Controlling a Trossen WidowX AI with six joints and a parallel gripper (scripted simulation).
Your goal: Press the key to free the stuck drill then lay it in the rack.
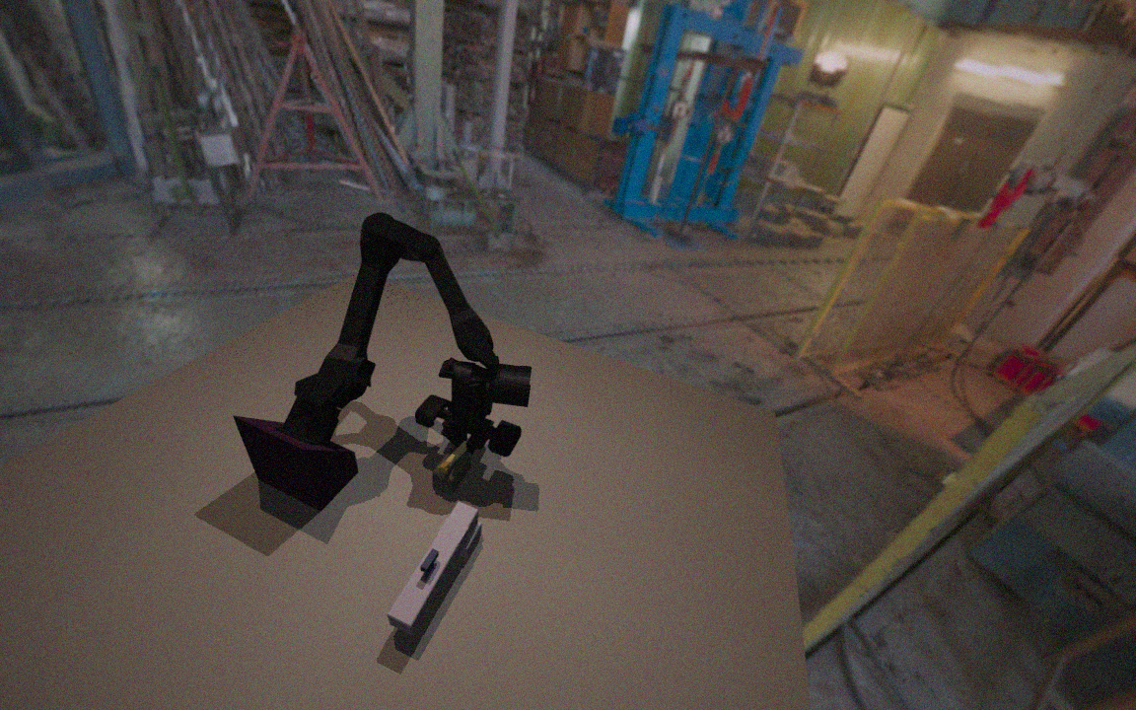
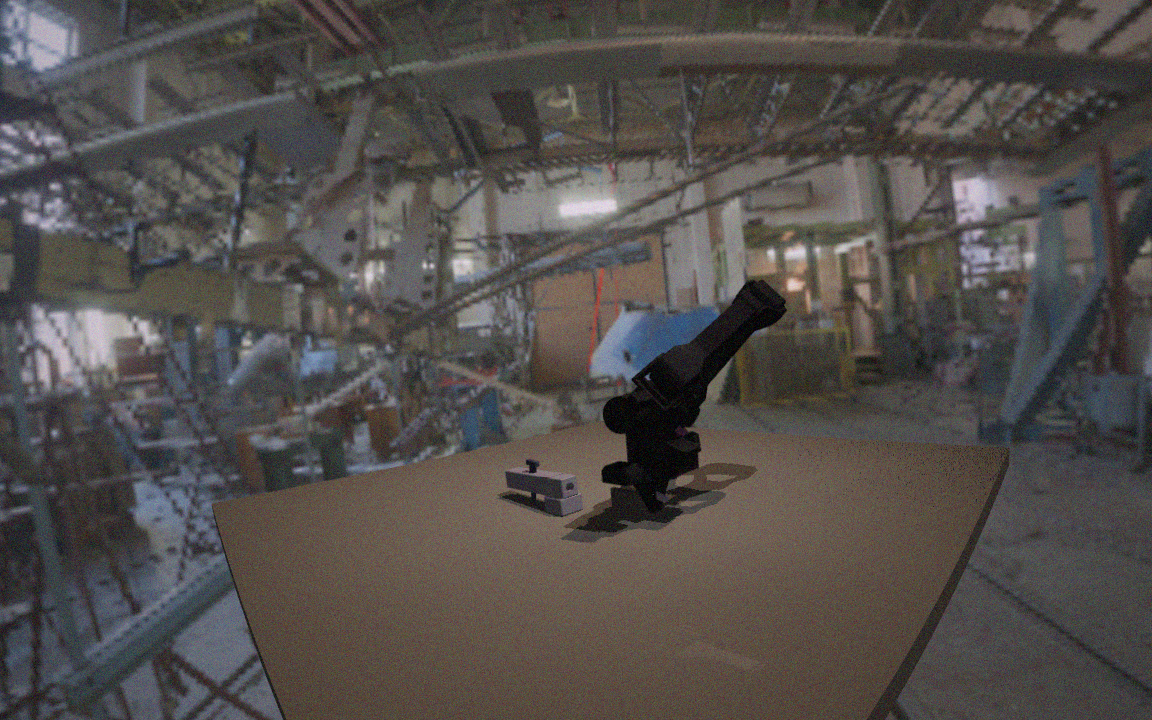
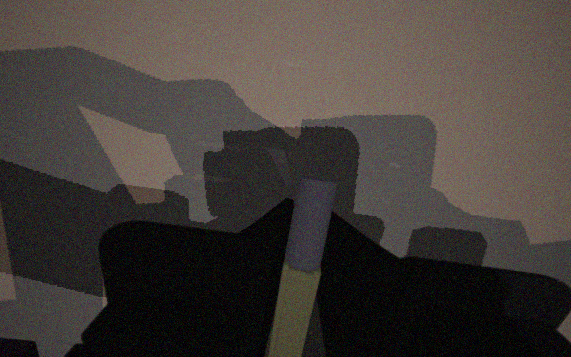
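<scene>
1. Claw (image 1: 466,446) (image 2: 654,506) (image 3: 301,209), top view: gripping the drill (image 1: 453,461) (image 3: 310,228) between the clamp bar (image 1: 444,551) (image 2: 540,483) and the table's (image 1: 643,574) (image 2: 562,608) (image 3: 513,74) far corner.
2. Exterior: key (image 1: 429,561) (image 2: 533,465) atop the bar, nearer the table's left corner than the claw.
3. Wrist: drill's blue-grey end above the table.

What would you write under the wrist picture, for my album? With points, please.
Black end effector (image 3: 301,209) gripping a drill (image 3: 310,225) with grey-violet tip and yellow-green body.

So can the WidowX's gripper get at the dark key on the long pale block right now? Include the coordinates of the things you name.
Probably not: its gripper (image 1: 456,450) (image 3: 301,209) is shut on the yellow-and-grey drill (image 3: 297,293), though nothing visibly blocks the key (image 1: 429,561) (image 2: 532,465).
</scene>
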